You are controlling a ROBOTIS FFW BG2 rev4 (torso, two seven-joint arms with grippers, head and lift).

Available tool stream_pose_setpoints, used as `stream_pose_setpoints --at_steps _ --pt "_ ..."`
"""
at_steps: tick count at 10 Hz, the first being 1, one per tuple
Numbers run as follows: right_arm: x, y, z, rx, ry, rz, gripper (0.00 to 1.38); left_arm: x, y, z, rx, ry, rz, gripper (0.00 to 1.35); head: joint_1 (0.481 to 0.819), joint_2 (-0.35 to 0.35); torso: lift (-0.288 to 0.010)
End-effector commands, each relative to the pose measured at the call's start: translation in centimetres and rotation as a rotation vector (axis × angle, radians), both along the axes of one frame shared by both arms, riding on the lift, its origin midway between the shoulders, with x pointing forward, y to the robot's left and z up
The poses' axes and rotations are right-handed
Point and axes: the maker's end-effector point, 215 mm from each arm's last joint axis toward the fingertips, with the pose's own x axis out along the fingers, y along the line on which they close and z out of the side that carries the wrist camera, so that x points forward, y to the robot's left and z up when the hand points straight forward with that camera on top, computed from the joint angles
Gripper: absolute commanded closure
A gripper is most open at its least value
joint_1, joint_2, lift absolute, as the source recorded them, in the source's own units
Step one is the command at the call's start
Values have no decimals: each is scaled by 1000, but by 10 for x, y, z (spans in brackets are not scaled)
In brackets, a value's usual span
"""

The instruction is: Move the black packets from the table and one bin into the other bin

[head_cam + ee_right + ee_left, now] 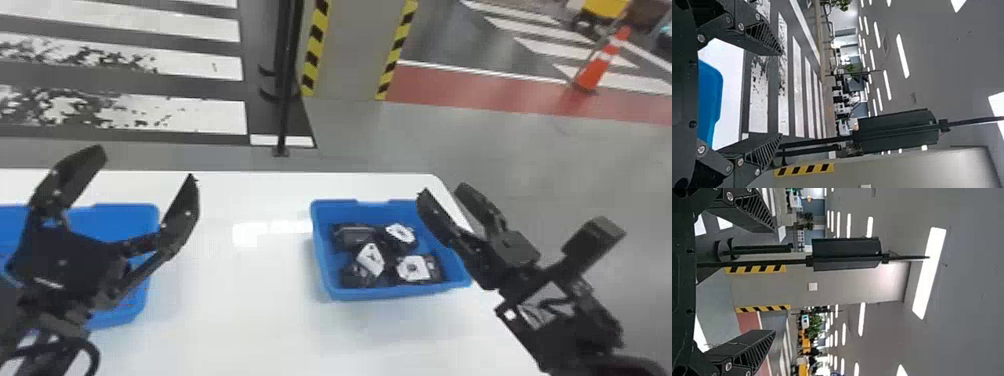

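The black packets (412, 270) lie in the right bin (400, 293), which stands on the white table (240, 320). I can count at least four of them, close together on the bottom of this blue bin, and three show a white label on the upper side. The right gripper (442, 190) is at the right side of this bin, and its fingers are open, with a wide space between them in the right wrist view. In the head view, one of these fingers crosses in front of the bin's right wall, and the packets lie to the left of it and nearer to the robot than the fingertips. The left gripper (146, 164) is also open, its two fingers standing wide apart, and the packets in the right bin are well apart from it, on its right side. This gripper covers a large part of the left bin (117, 317), also blue, so I cannot tell what this bin contains. Between the fingers of the right gripper, the right wrist view shows a blue bin corner, but I cannot tell which bin it is. Beyond the table there are a black pole (286, 75), a grey column (350, 50) with yellow and black stripes, and an orange cone (600, 62) on the floor.
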Motion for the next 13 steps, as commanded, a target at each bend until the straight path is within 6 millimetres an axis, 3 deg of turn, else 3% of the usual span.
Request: stream_pose_setpoints --at_steps 1,2,4,6,7,9,10,13 --pt "-41 21 21 -66 -12 -8 285 -12 44 2 -86 -7 81 125 681 -244 -110" --pt "-60 27 16 -64 6 -32 285 -25 74 1 -83 -1 155 125 694 -200 -110" --pt "-84 16 -5 -62 68 -105 285 -45 117 -30 0 116 258 125 695 -131 -110" --pt "-89 10 -28 -96 124 -135 286 -61 155 -75 93 262 382 122 695 -84 -110" --pt "-86 22 -39 -88 150 -105 286 -67 172 -72 134 268 421 122 695 -60 -110" --pt "-83 49 -26 -93 122 -50 286 -65 154 -65 106 260 393 125 695 -6 -110" --pt "-83 50 -28 -89 127 -46 286 -64 143 -60 94 244 368 125 695 17 -110" --pt "-83 50 -28 -85 130 -48 283 -65 136 -56 73 231 351 125 695 -4 -110"
